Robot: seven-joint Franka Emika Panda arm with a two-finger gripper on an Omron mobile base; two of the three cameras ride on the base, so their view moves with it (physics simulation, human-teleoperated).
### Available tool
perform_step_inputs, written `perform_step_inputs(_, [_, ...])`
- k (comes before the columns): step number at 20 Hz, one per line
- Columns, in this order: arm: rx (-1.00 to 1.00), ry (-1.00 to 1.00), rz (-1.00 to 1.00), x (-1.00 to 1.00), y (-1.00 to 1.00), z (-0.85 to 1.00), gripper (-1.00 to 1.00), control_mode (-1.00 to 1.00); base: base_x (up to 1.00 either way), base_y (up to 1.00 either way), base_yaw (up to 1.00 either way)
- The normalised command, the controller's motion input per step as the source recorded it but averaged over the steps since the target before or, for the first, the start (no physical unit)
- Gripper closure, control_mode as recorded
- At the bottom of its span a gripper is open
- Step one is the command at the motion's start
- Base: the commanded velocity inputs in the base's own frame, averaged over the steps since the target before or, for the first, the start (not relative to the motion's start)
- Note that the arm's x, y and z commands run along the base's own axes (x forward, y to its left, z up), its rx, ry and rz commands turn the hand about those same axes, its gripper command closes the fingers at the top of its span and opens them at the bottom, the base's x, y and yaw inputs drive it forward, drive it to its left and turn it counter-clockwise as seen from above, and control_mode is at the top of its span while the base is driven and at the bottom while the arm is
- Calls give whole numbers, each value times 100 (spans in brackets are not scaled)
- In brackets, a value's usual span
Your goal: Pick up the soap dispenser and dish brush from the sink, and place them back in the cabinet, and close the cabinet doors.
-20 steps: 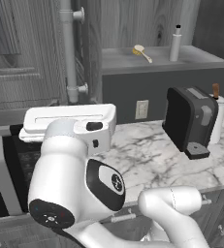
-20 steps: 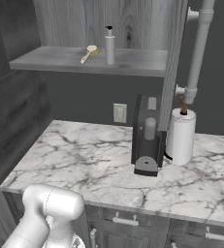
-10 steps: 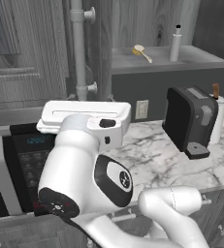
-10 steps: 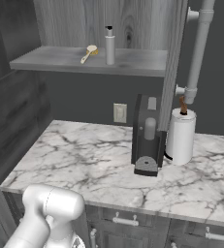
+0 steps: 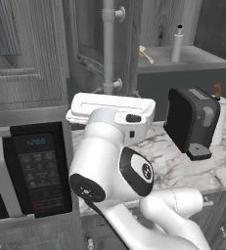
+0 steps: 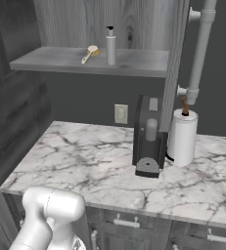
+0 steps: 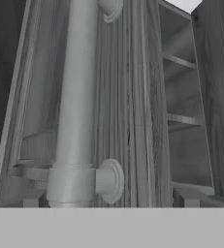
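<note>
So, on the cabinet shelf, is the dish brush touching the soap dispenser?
Apart. In the right base view the dish brush lies left of the upright soap dispenser, with bare cabinet shelf between them.

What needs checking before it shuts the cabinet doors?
1. Soap dispenser upright on the cabinet shelf: ok.
2. Dish brush lying on the shelf beside it: ok.
3. Both items set back from the shelf's front edge: ok.
4. Door in front of the hand camera, bar handle close: ok.
5. Hand open: ok.
6. Hand touching the handle: cannot tell.
</note>
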Motion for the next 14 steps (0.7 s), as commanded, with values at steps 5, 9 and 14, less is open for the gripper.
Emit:
perform_step_inputs(5, [0, -9, -4, 24, -56, 0, -100, -100, 0, 0, 0])
perform_step_inputs(9, [0, -10, -5, 26, -53, -1, -100, -100, 0, 0, 0])
perform_step_inputs(14, [0, -9, -5, 31, -43, -5, -100, -100, 0, 0, 0])
